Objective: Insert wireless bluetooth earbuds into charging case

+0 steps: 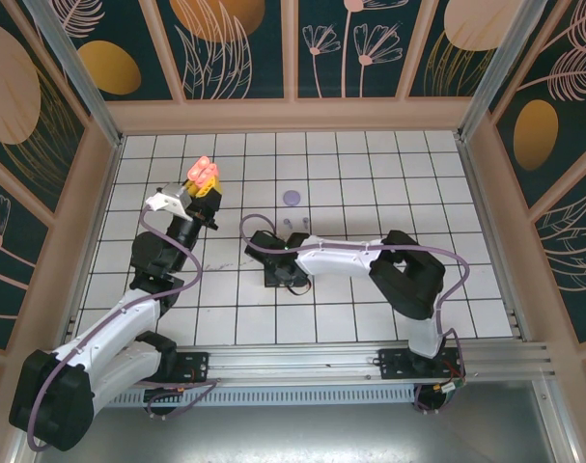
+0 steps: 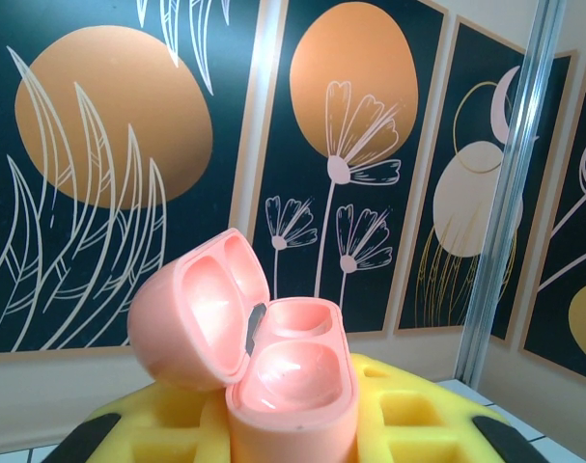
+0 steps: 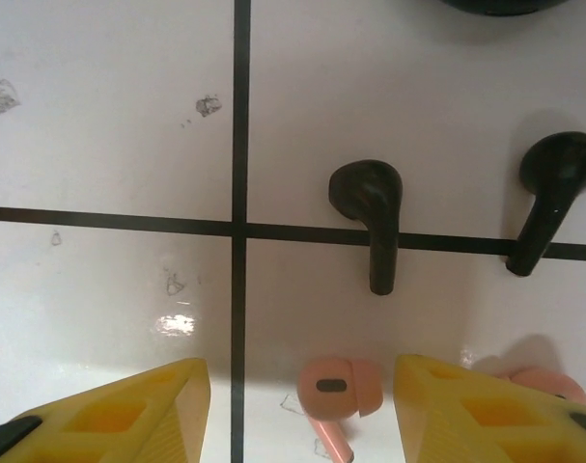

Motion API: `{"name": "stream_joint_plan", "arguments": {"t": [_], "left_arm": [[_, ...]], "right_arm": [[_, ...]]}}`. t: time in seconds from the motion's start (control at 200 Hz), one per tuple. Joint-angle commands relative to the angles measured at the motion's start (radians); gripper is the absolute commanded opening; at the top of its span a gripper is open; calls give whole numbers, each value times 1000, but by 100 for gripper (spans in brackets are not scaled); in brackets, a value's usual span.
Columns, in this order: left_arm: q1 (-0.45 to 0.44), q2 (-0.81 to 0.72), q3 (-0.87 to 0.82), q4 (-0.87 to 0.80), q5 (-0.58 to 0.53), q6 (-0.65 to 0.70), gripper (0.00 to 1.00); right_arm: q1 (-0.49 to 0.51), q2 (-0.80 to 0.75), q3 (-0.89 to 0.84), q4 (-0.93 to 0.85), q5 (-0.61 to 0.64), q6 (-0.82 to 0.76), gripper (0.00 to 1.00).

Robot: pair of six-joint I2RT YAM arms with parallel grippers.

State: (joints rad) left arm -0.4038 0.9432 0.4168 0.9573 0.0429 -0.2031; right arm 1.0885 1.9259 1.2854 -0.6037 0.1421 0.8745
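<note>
One salmon earbud [image 3: 333,389] lies on the white tiled table [image 3: 109,125], between the spread fingers of my right claw [image 3: 302,410], touching neither. Two black earbuds [image 3: 372,207] lie just beyond. My left claw [image 1: 202,189] is clamped on the open salmon case [image 2: 273,357].

From the top camera I can't make out what lies under the right arm [image 1: 341,258] at its tip, and the two pale specks [image 1: 294,224] near the lavender disc [image 1: 293,197] are too small for me to name. On the right wrist camera the salmon earbud [image 3: 333,391] loses its stem end at the bottom edge, a second salmon earbud [image 3: 548,378] sits mostly behind a gripper finger [image 3: 486,410], and a dark shape [image 3: 505,4] is clipped by the top edge. On the left wrist camera the case [image 2: 293,386] runs off the bottom edge.
</note>
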Motion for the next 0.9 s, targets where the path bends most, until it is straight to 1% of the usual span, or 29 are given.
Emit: {"name": "stream_joint_plan", "arguments": {"t": [0.0, 0.265, 0.641, 0.896], "left_arm": [[6, -1, -3, 7, -2, -15, 0], [7, 6, 0, 9, 18, -16, 0], [6, 11, -3, 14, 18, -21, 0], [6, 11, -2, 14, 21, -21, 0]], "right_arm": [[8, 21, 18, -26, 27, 16, 53], [7, 32, 14, -19, 33, 18, 52], [8, 49, 21, -19, 27, 16, 42], [16, 60, 25, -21, 26, 19, 38]]}}
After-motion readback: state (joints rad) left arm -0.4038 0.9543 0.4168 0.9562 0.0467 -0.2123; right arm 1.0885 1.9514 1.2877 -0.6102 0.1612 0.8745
